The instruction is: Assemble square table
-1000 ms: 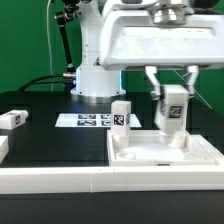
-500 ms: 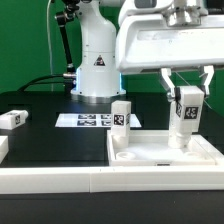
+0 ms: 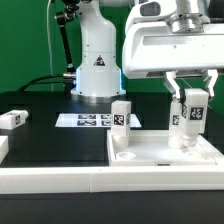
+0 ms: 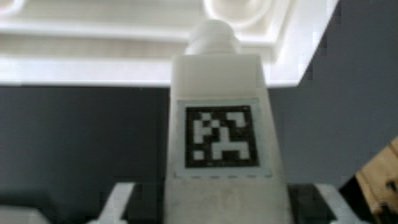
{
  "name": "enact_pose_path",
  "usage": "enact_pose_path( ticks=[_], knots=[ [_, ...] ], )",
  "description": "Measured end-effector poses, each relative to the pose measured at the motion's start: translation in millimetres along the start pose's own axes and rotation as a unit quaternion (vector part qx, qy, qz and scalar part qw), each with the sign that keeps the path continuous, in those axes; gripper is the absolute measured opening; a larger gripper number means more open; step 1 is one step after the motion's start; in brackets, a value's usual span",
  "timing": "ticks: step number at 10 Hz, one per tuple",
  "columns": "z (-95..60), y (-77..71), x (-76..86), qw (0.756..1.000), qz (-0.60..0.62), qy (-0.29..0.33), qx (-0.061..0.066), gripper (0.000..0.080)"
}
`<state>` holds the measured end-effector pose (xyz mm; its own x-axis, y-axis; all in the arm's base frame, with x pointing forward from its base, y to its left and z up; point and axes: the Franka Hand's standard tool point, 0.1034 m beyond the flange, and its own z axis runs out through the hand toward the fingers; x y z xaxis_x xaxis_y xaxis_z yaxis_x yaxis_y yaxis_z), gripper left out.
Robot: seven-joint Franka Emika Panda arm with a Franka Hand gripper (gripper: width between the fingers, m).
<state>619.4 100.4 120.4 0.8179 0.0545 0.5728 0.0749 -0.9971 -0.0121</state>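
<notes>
Exterior view first. Got the gripper (image 3: pixel 191 100) at roughly 3 o'clock, closed partway and clamped on a white leg (image 3: pixel 189 127), kept upright with the tag toward the camera. Held right at the 5 o'clock corner of the tray; can't tell if touching the tray or just above it. Same deal from the wrist view: leg tip aimed at a raised corner of the tray, fingers (image 4: pixel 125 200) pressed on both sides of the leg. Also a second leg (image 3: pixel 121 114) standing upright by the tray's 11 o'clock corner, on it or just behind, hard to say. Then a third leg (image 3: pixel 12 119) lying on its side way out at 9 o'clock on the black table (image 3: pixel 60 140). Marker board (image 3: pixel 85 120) flat just beside the standing leg, on its 9 o'clock side. Long white rail (image 3: pixel 50 182) along 6 o'clock.
</notes>
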Motion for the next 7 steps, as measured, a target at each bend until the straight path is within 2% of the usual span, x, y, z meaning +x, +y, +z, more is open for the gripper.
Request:
enact_pose_path(
  ticks=[3, 7],
  knots=[
    [1.1, -2.5, -1.2, 1.000, -0.001, -0.003, 0.001, 0.0291],
    [10.5, -14.0, -15.3, 1.000, -0.011, -0.016, 0.005, 0.0291]
  ],
)
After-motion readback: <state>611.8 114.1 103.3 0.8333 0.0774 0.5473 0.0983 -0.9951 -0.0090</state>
